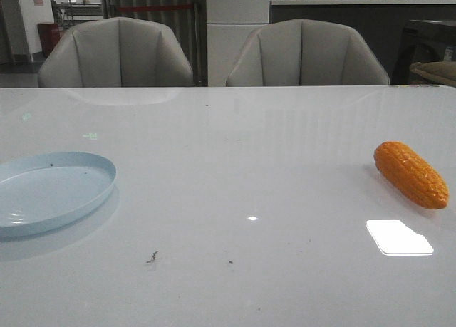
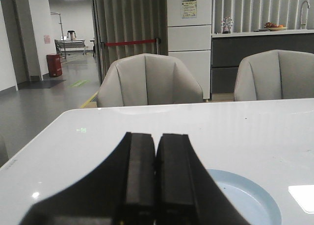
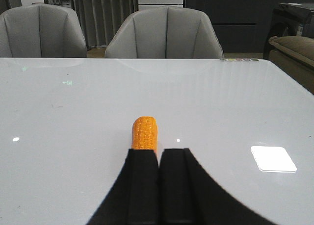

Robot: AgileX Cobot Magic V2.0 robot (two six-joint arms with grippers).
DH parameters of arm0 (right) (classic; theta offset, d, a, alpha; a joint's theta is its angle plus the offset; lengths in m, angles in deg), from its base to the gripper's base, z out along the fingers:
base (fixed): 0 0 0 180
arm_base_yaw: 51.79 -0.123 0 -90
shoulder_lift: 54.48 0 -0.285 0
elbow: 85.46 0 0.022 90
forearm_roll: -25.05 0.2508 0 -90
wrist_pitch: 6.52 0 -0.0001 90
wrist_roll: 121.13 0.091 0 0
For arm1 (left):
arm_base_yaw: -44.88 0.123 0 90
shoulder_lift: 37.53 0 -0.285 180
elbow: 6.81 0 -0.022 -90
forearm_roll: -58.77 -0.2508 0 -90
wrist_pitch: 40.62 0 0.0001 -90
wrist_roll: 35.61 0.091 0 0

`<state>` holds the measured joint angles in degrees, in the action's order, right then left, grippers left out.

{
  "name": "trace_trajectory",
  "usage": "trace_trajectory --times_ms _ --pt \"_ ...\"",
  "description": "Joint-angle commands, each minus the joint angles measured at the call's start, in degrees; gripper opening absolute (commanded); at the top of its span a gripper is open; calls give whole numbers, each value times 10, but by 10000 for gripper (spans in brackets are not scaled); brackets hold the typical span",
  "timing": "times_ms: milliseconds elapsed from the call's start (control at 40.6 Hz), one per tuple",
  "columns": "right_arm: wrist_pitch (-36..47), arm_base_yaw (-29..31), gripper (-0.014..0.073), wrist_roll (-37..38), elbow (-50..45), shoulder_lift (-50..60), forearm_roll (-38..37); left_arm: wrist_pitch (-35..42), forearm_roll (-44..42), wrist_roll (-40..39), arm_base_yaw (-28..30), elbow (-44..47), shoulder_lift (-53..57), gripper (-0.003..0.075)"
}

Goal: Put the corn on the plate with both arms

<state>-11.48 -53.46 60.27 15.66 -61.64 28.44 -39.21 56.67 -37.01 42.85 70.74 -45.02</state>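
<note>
The orange corn (image 1: 412, 174) lies on the white table at the right, its thick end toward me. The pale blue plate (image 1: 50, 190) sits at the left edge, with nothing on it. Neither gripper shows in the front view. In the left wrist view my left gripper (image 2: 155, 139) is shut and empty, and part of the plate (image 2: 255, 205) shows beside the fingers. In the right wrist view my right gripper (image 3: 159, 154) is shut and empty, and the corn (image 3: 144, 133) lies on the table just beyond the fingertips, partly hidden by them.
Two grey chairs (image 1: 117, 53) (image 1: 306, 53) stand behind the table's far edge. A bright light patch (image 1: 399, 237) reflects on the table near the corn. Small dark specks (image 1: 152, 256) lie on the table toward the front.
</note>
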Motion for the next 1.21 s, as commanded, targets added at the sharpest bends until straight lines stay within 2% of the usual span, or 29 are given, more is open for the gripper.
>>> trace_trajectory --times_ms 0,590,861,984,1082,1181 --pt "53 -1 52 -2 10 9 -6 52 6 -4 0 2 8 90" --pt "53 -1 52 -2 10 9 -6 60 6 -4 0 2 8 90" --pt "60 -1 52 -2 10 9 -6 138 6 -4 0 1 8 90" --pt "114 -1 52 -2 10 9 -6 175 6 -4 0 -8 8 90" --pt "173 -1 52 1 24 8 1 162 6 -4 0 -45 8 90" --pt "145 -1 52 1 98 5 1 96 1 -4 0 -121 2 90"
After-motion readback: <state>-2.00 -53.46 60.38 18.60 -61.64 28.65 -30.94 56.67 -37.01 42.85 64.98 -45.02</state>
